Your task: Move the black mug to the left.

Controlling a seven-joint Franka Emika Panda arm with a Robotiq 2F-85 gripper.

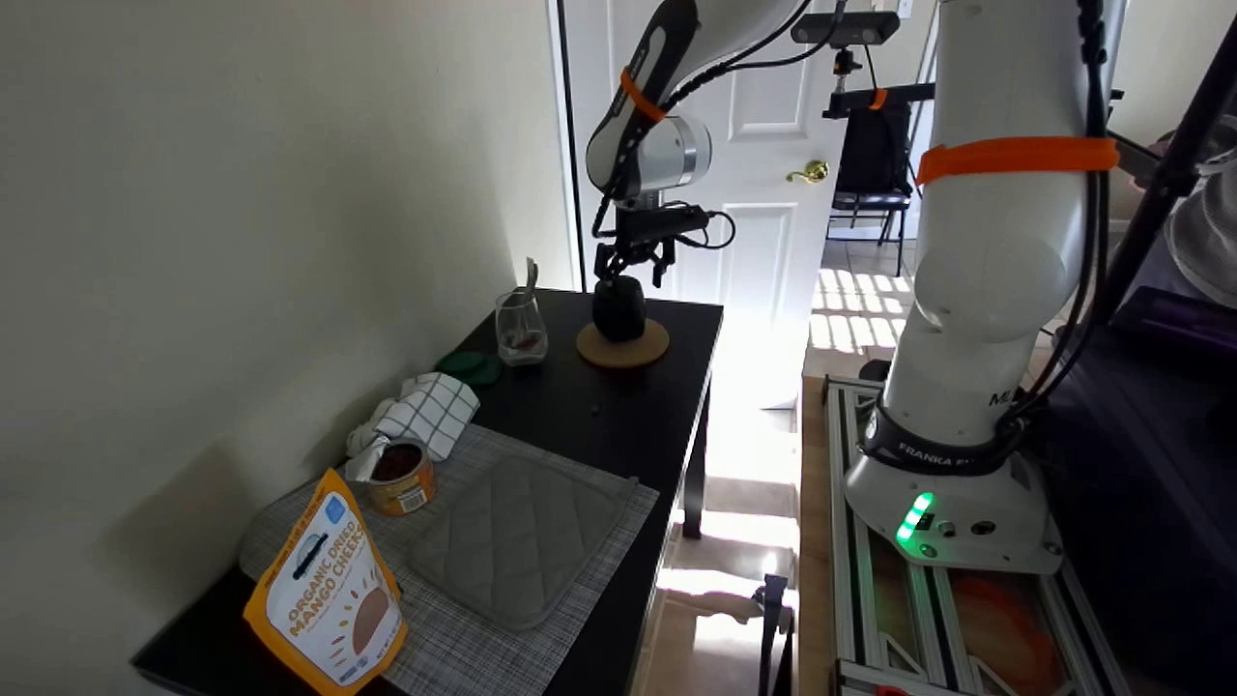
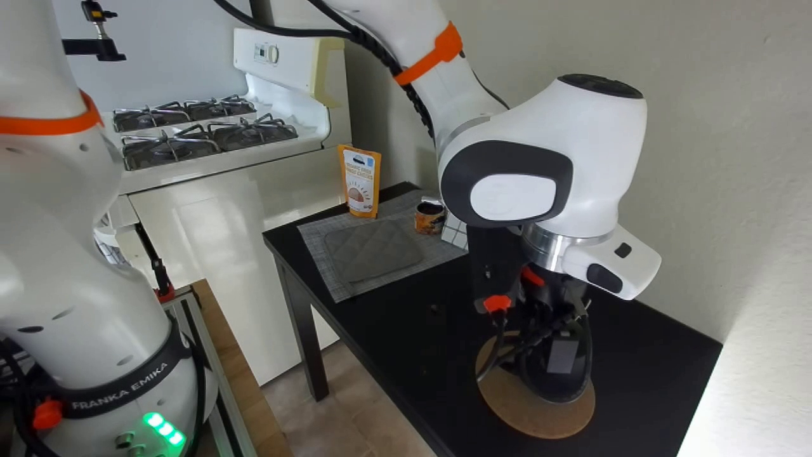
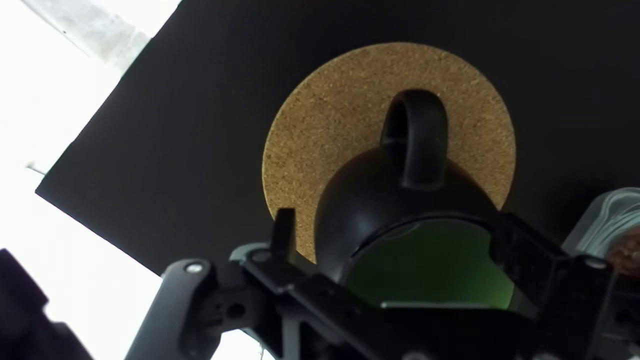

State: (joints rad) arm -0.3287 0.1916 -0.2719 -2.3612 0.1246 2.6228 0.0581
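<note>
The black mug stands upright on the round tan coaster near the far end of the black table. In the wrist view the mug shows a greenish inside, and its handle points toward the top of the picture over the coaster. My gripper is open just above the mug. In the wrist view the gripper has one finger left of the mug with a gap, and the other overlapping the right rim; I cannot tell if it touches. In an exterior view the arm partly hides the mug.
A clear glass with a utensil stands beside the coaster, near the wall. Green discs, a checked cloth, an open can, a grey pad on a placemat and an orange mango bag lie along the table.
</note>
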